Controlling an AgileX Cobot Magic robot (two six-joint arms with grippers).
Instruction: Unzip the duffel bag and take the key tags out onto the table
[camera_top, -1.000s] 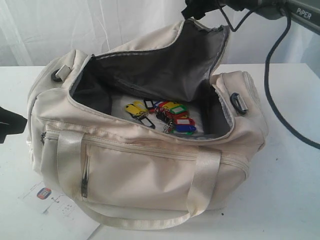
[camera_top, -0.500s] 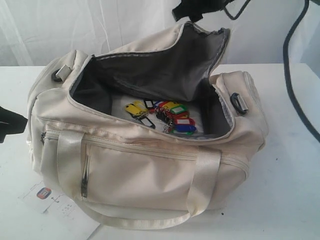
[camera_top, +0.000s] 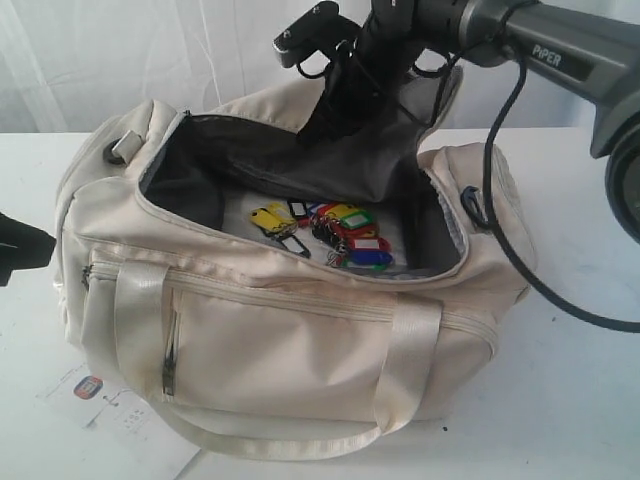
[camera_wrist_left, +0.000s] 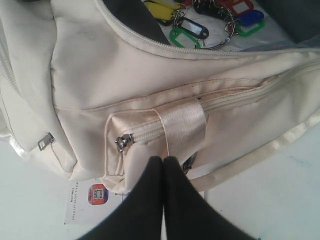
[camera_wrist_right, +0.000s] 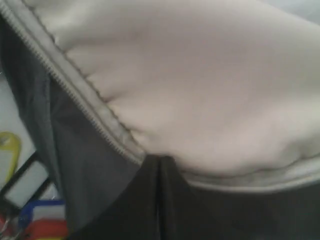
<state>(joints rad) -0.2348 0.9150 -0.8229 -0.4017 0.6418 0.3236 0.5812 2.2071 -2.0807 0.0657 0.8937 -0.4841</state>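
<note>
Cream fabric all over the duffel bag (camera_top: 300, 340): sits mid-frame in the exterior view on the white desk (camera_top: 580, 400), long axis running left to right across the picture, front pocket and carrying straps toward the bottom edge. Gapes upward through the unzipped top, showing dark grey lining. Holds the key tags (camera_top: 330, 235) inside, on the pale floor just right of centre, bunched in yellow, red, green and blue on metal rings. At upper centre, by the far flap, meets the right hand (camera_wrist_right: 160, 165): clenched, fingers pressed flat together, tips against the grey-trimmed zipper edge; cannot tell whether any fabric is pinched between them. At the left edge of the exterior view, shows the left hand (camera_wrist_left: 163, 162), likewise clenched and gripping nothing, fingertips in the air just off the bag's left end. At lower left, shows a white paper hang-tag (camera_top: 110, 405) with an orange-blue logo, flat on the desk and partly tucked under the bag.
</note>
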